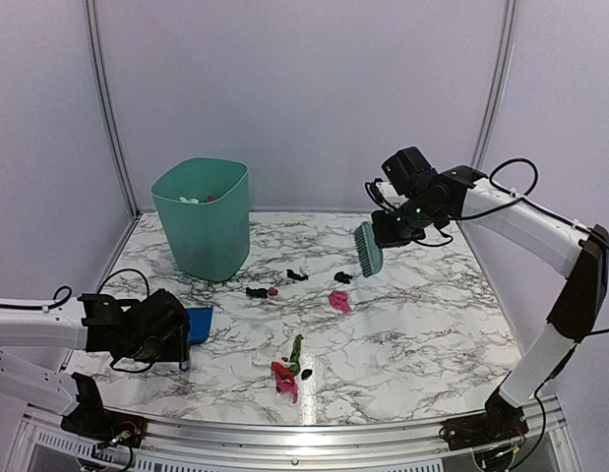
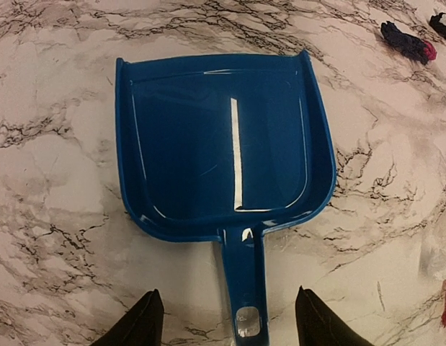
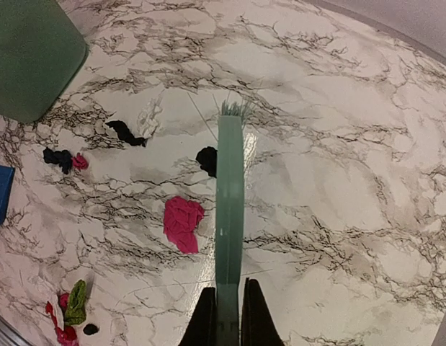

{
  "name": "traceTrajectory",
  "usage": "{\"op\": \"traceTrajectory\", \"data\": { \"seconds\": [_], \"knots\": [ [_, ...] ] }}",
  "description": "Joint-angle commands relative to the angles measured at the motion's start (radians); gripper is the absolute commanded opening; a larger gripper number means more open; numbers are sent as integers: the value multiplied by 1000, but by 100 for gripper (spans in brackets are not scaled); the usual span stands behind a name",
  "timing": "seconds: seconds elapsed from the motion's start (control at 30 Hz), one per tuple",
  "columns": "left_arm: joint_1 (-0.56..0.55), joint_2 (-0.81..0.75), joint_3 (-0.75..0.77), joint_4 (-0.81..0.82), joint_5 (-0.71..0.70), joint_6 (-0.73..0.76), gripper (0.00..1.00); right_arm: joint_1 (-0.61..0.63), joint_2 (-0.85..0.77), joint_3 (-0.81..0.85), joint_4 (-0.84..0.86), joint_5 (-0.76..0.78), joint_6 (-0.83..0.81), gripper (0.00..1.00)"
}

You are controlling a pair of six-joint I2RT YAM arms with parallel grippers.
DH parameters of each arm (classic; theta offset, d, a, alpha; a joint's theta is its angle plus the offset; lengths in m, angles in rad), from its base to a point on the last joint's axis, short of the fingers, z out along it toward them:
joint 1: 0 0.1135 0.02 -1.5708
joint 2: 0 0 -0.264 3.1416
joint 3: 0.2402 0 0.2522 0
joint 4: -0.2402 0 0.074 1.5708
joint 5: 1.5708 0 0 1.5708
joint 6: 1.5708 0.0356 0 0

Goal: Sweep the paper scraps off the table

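L hand (image 2: 228,299) sat near-left, open, fingers either side of the blue dustpan (image 2: 215,144) handle, not clamping it. Dustpan lay flat on the bench (image 1: 432,334), mouth facing away from the hand. Paper scraps (image 1: 287,376) were all on the bench: red/green/black clump near-centre, pink one mid-bench, then a black+pink pair and two black bits farther back. R hand (image 1: 397,228) was closed on the mint brush (image 1: 367,249) handle, right of centre, head tilted down beside the rearmost black scrap; brush-to-bench contact unclear. Mint bin (image 1: 201,221) stood upright far-left w/ some bits inside.
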Motion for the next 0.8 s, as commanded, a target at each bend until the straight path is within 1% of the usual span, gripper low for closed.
{"op": "traceTrajectory", "data": {
  "seconds": [0.0,0.13,0.33,0.47,0.63,0.77],
  "knots": [
    [-3,72,-15,111,-12,16,64,-8,-3,54,-5,22,-41,0],
    [-4,140,-13,151,-12,20,60,-7,-11,47,-9,25,-54,0],
    [-4,258,18,162,-19,17,54,-7,-26,30,-9,31,-66,0],
    [-4,290,22,179,-33,16,42,-8,-39,13,-8,40,-74,0],
    [-4,292,20,194,-61,20,27,-8,-48,5,-9,50,-83,0],
    [-4,279,19,196,-74,43,17,-8,-50,3,-9,52,-86,0]
  ]
}}
